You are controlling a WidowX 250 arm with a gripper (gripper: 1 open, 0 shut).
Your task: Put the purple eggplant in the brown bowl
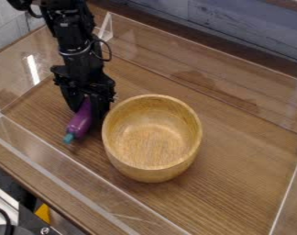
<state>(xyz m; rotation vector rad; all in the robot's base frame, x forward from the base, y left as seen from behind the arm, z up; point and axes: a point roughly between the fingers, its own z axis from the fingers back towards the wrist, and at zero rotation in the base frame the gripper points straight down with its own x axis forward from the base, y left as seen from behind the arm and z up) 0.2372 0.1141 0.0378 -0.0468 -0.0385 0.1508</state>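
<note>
Purple eggplant lying on wooden surface, just left of brown bowl. End effector pointing down, fingers closed around eggplant's upper end; teal cap toward camera.

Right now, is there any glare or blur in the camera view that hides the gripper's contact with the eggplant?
Camera view: low resolution, soft throughout; pale reflections streak the clear enclosure walls; none crosses the gripper, set over the purple eggplant beside the brown bowl; its dark fingers hide the contact.
</note>
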